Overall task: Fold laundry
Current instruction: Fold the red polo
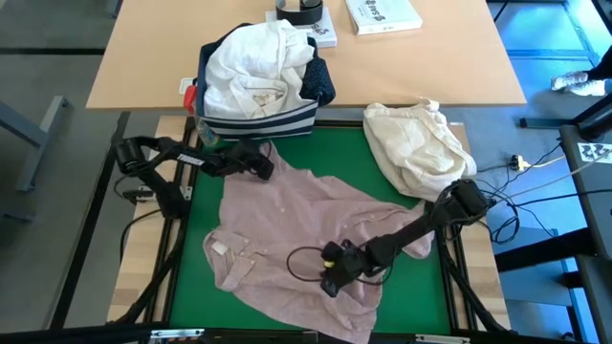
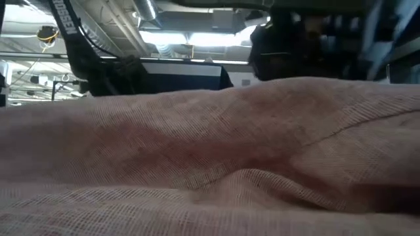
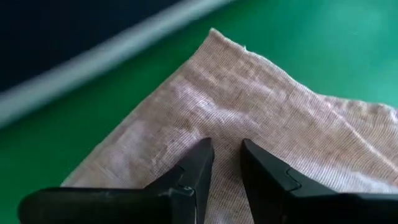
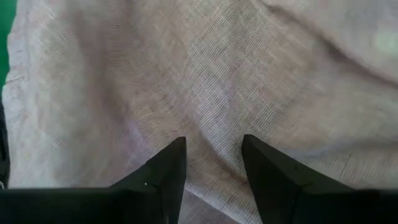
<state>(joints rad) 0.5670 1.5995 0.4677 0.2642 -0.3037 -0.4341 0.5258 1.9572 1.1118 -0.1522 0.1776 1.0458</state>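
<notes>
The left gripper [image 1: 260, 164] is set over the far-left corner of the pale pink woven top [image 1: 296, 239], which is spread, rumpled, across the green table mat [image 1: 196, 215]. Its fingers [image 3: 198, 163] are closed on the corner, and cloth is pinched between them. Just beyond, the navy fabric bin with white stripes [image 1: 258, 122] is heaped with a white shirt [image 1: 253, 67]. Nearer and to the right, the right gripper [image 1: 335, 277] hangs over the top's near part — fingers [image 4: 168, 163] parted more widely, no cloth held. The garment is judged to be at the flattening stage, no fold made yet. The right gripper would next need lowering and closing on cloth.
</notes>
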